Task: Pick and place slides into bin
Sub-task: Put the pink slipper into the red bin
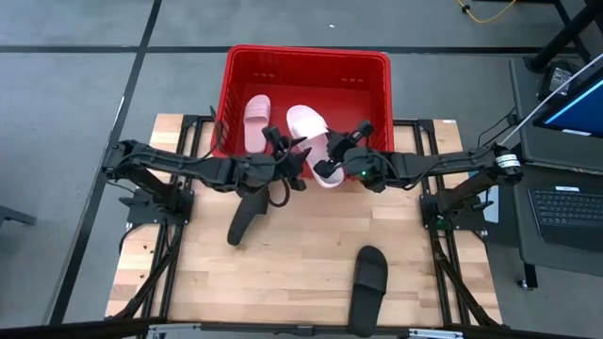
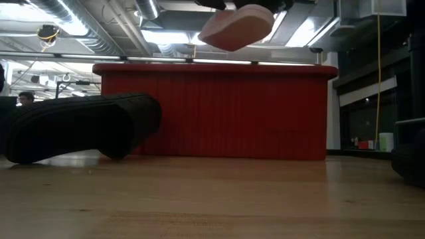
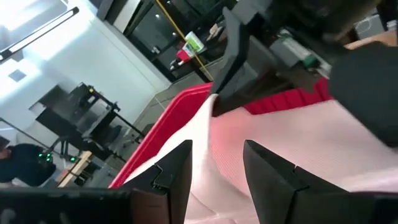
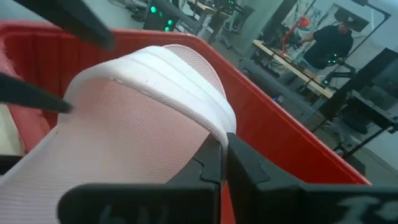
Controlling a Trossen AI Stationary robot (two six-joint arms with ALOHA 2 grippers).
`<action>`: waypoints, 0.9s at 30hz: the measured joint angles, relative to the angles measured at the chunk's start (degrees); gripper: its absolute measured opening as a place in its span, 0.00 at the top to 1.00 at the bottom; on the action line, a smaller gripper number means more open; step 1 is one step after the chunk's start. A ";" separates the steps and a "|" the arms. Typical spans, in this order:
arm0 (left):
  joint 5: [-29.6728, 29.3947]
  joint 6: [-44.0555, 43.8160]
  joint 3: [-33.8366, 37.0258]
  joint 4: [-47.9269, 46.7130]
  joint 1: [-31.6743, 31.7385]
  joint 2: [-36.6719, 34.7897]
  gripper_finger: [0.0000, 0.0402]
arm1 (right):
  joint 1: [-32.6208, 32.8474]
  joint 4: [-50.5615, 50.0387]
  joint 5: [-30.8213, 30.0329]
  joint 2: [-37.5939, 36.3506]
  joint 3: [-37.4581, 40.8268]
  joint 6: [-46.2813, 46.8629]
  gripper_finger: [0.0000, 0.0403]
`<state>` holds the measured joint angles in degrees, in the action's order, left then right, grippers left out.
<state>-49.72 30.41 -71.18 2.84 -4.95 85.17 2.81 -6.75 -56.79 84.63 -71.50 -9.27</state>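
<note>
One pale pink slide (image 1: pixel 256 121) lies in the red bin (image 1: pixel 377 75). My right gripper (image 1: pixel 332 160) is shut on the second pink slide (image 1: pixel 313 139), which hangs over the bin's near rim; the low view shows that slide (image 2: pixel 236 26) above the rim (image 2: pixel 212 68). My left gripper (image 1: pixel 287 149) is open right beside the slide's left side, and in the left wrist view the pink sole (image 3: pixel 298 143) lies past its fingers. One black slide (image 1: pixel 247 215) rests on the table under the left arm. Another black slide (image 1: pixel 369 281) lies near the front edge. My right gripper pinches the pink slide between its two fingers at the sole's side edge, just below the broad strap's end (image 4: pixel 214 134). The fingers come level from the table's right side. The slide is lifted clear, tilted, over the bin's near wall. My left gripper: I cannot tell whether it touches the slide.
The bin's near wall (image 2: pixel 212 113) stands on the table, well in from its far edge. A laptop and a monitor (image 1: pixel 565 179) stand off the table's right side. Bare wood (image 1: pixel 188 282) lies at the front left. People show in the room behind, in the right wrist view (image 4: pixel 329 37).
</note>
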 joint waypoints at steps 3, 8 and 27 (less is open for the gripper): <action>1.09 -0.11 0.00 -0.02 0.94 0.00 0.66 | 0.01 0.69 0.03 0.01 0.00 -0.31 0.97; 0.19 0.67 0.00 0.01 2.19 0.09 0.66 | 0.04 0.67 0.04 0.01 0.00 -0.44 0.97; -0.16 2.53 0.00 -0.02 5.10 0.11 0.75 | 0.11 0.66 2.71 0.01 0.00 -0.42 0.97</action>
<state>-49.87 32.94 -71.18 2.82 0.14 85.27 2.92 -6.09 -54.08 84.64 -71.50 -9.69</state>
